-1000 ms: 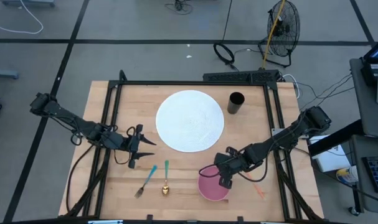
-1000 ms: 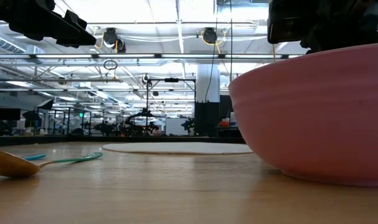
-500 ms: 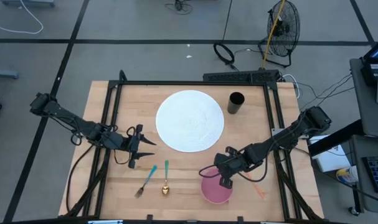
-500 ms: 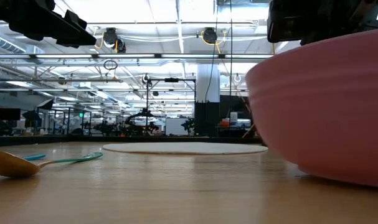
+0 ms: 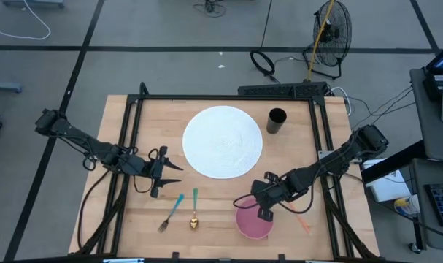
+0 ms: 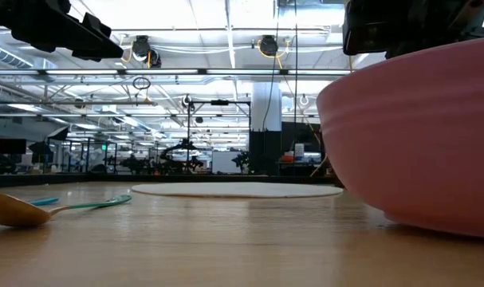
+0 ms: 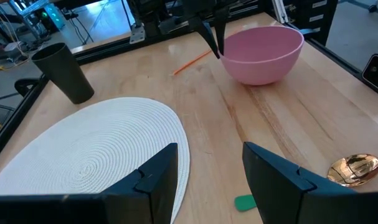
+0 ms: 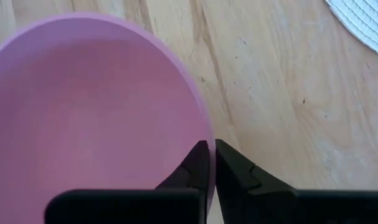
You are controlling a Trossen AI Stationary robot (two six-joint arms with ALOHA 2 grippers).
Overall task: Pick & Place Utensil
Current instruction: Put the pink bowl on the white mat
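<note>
The left gripper (image 5: 170, 172) hovers with jaws partly open, its arm reaching in from the left edge. The right gripper (image 5: 258, 207) points down, jaws pinched nearly together, its arm stretched low from the right.

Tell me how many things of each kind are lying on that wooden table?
Round white woven placemat: 1
Black plastic cup: 1
Pink plastic bowl: 1
Gold spoon with green handle: 1
Fork with blue handle: 1
Thin orange stick: 1
Total: 6
</note>
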